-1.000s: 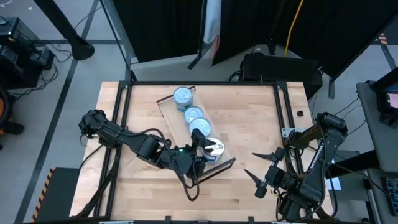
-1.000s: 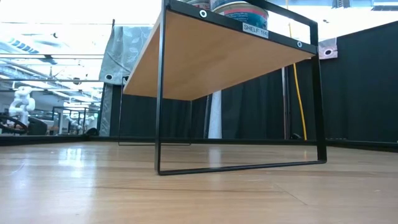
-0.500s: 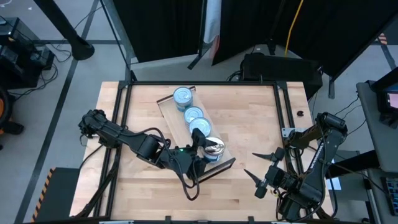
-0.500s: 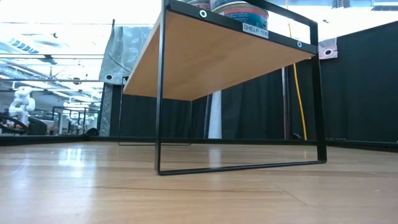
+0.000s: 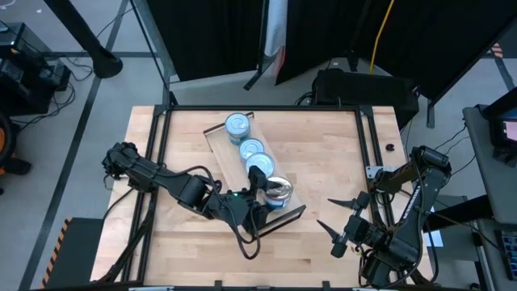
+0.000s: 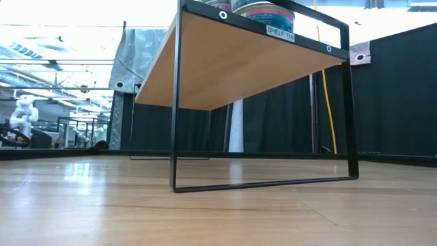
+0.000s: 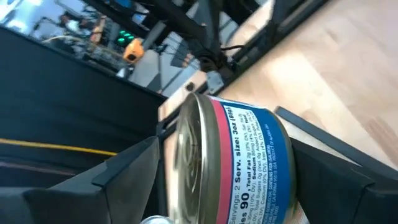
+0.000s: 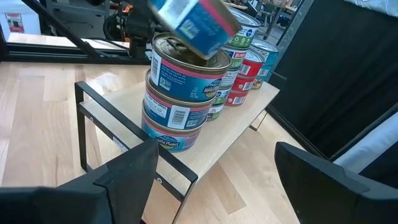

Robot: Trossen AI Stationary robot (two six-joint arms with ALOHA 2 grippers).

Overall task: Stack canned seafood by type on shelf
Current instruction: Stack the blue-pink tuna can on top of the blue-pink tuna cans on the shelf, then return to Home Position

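The shelf lies slantwise on the table, with stacks of canned seafood on it. Three of the stacks show light-blue tops. At its near right end stands a stack of three tins with a silvery pull-tab top. My left gripper is shut on one more tin, which has a silvery end and a pink and blue label. It holds this tin tilted just above that stack. My right gripper hangs open and empty off the shelf's right end, by the table's right edge. My left gripper pinches the tin between its two fingers, one on either side of it. The tin's own body hides where the pads meet it. The fingers come from the table's near left, slanting slightly down. The tin is lifted clear and tilted, silvery end showing.
The shelf stands raised on a dark frame, with open space beneath its board. A dark rail frame runs round the tabletop. Bare wood lies to the right of the shelf and along the near edge.
My left gripper has rolled a little about its own line, tipping the held tin slightly. It has kept its place above the near stack. My right arm has kept still.
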